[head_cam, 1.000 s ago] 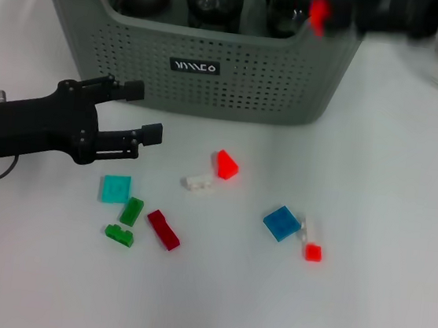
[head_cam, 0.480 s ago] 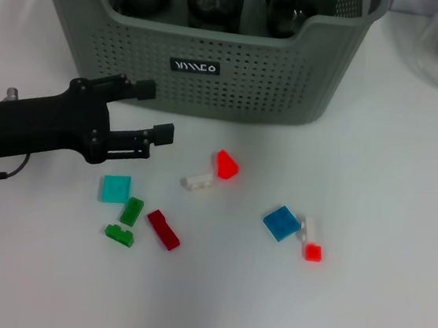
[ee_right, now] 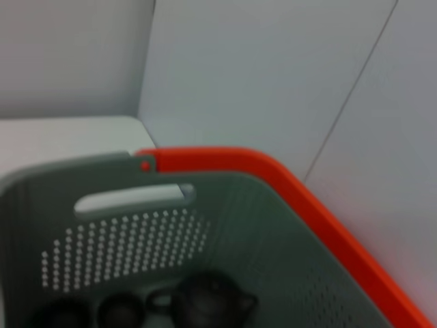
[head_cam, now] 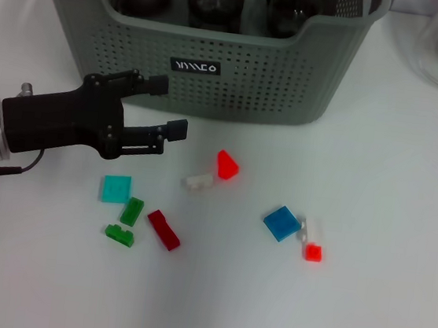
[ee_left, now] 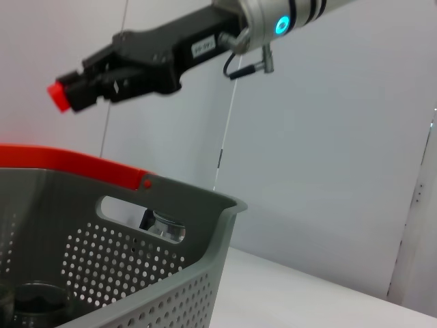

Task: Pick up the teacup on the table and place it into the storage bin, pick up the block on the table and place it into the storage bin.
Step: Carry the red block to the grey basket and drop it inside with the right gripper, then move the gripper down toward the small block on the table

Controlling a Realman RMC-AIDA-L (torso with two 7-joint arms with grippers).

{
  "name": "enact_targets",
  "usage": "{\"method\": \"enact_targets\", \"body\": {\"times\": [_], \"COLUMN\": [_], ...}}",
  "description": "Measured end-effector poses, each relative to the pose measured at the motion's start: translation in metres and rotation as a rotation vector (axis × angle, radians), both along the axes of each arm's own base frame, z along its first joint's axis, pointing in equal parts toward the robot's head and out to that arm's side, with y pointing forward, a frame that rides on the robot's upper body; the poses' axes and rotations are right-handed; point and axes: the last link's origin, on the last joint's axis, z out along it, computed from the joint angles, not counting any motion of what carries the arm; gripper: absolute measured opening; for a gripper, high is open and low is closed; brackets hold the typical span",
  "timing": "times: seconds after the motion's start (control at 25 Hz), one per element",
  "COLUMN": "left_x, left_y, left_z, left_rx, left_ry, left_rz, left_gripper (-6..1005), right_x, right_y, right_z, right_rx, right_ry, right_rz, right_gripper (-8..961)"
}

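My left gripper [head_cam: 172,107] hovers jaws apart beside the grey-green perforated plastic storage bin's [head_cam: 291,85] front wall. My right gripper [ee_left: 68,94] pinches a red block [ee_left: 59,96] above the bin's rim.

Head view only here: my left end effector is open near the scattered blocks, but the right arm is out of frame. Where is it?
Observer: The left wrist view shows the right end effector up in the air, clear of the storage bin and shut on a red block.
Operator: What exactly are the dark things in the bin?
Observer: The right wrist view shows a dark teapot and small dark cups on the bin's floor.
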Motion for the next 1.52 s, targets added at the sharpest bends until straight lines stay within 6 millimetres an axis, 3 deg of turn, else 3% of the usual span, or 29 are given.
{"method": "enact_targets", "body": {"times": [0.24, 0.52, 1.16, 1.36, 1.52], "left_x": [0.001, 0.001, -0.001, -0.002, -0.001], "left_y": [0.000, 0.000, -0.003, -0.003, -0.003], "left_z": [-0.001, -0.002, -0.002, -0.002, -0.002], "left_rx": [0.000, -0.002, -0.002, -0.002, -0.002], "left_ry": [-0.002, -0.005, -0.004, -0.004, -0.005], "left_rz": [-0.001, 0.000, 0.007, 0.008, 0.007], "left_gripper": [827, 828, 827, 827, 828], "right_x": [0.019, 0.036, 0.043, 0.040, 0.028], "right_y": [-0.001, 0.000, 0.006, 0.004, -0.015], "right_z": [-0.009, -0.002, 0.002, 0.010, 0.026], "right_rx": [0.018, 0.036, 0.099, 0.123, 0.099], "right_ry": [-0.054, -0.075, -0.074, -0.058, 0.018], "right_rz": [-0.068, -0.187, -0.196, -0.175, -0.097], "right_gripper": [194, 195, 311, 530, 617]}}
